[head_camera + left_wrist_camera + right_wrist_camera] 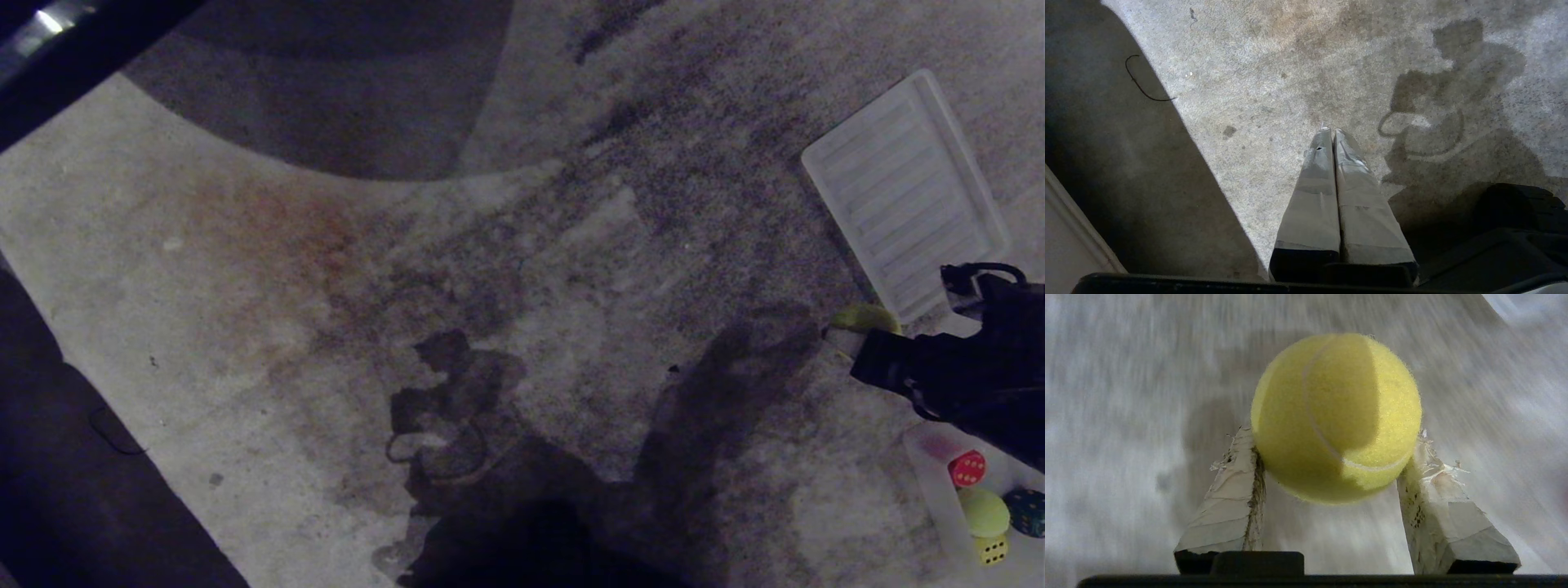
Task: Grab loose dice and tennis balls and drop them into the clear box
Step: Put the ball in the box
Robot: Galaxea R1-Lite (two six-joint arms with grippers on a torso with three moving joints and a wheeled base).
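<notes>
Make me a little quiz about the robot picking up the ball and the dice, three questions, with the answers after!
1. True or false: the right gripper is shut on a tennis ball.
2. Which is in the clear box? A) a red die and a yellow die B) a spoon C) a shoe
3. Fill in: the left gripper has its fingers pressed ____ and holds nothing.

Key:
1. True. Its taped fingers squeeze the ball from both sides.
2. A. The red die and yellow die lie there with another tennis ball.
3. together.
</notes>
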